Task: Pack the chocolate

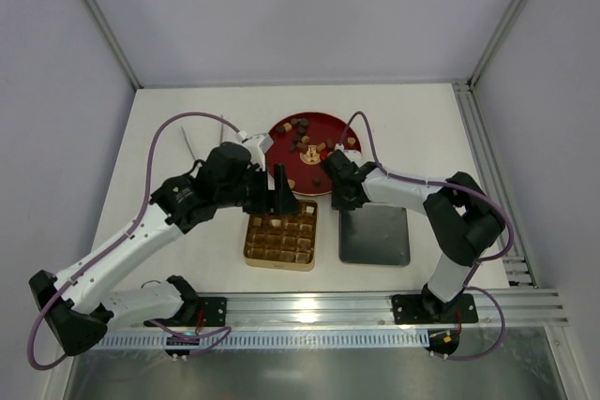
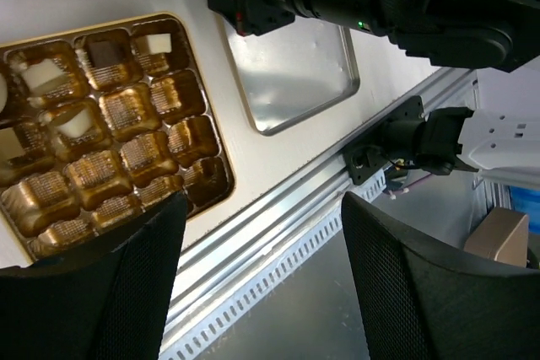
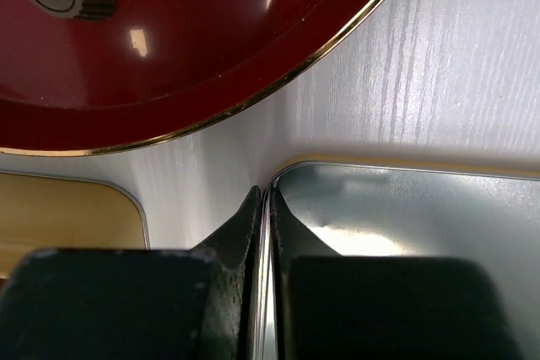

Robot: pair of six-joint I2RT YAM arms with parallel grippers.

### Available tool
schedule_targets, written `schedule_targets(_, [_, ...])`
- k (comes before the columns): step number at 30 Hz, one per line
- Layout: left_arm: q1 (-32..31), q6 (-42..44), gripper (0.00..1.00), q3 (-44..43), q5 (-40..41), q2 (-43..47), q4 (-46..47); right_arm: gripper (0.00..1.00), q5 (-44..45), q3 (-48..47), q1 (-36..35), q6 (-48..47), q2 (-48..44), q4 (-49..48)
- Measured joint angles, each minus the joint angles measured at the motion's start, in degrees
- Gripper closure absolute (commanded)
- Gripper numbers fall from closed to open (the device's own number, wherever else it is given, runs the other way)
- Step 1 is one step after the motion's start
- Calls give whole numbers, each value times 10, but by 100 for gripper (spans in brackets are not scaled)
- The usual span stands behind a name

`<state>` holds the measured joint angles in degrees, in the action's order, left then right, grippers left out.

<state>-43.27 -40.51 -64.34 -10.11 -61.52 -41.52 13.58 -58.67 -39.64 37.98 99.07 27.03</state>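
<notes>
Most of the chocolate (image 1: 309, 150) lies scattered on the red plate (image 1: 330, 128) just beyond both tools. A few white and dark pieces sit in cells of the gold box (image 2: 139, 156) beneath the left tool (image 1: 284, 196), whose fingers are spread wide apart. The right tool (image 1: 339, 196), its fingers pressed together, pinches the rim of the silver tray (image 1: 375, 236) at the corner nearest the plate. The tray lies on the tabletop (image 1: 187, 128) just beside the box.
</notes>
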Motion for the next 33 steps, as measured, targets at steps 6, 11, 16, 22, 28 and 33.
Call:
schedule_targets(6, [-66,-33,32,2,33,-35,46,96,-1,0,1,1,-1,0])
schedule_targets(11, [-105,-56,37,23,55,-66,100,96,-14,5,10,1,-18,0])
schedule_targets(16, [-113,-74,41,59,64,-93,165,96,-31,8,18,2,-59,2])
schedule_targets(22, [-139,-84,45,65,78,-151,238,96,-46,8,20,2,-88,3])
schedule_targets(28, [-156,-89,50,66,106,-221,289,96,-70,18,34,2,-99,2])
schedule_targets(33, [-160,-99,53,75,129,-256,318,96,-85,22,45,3,-106,2])
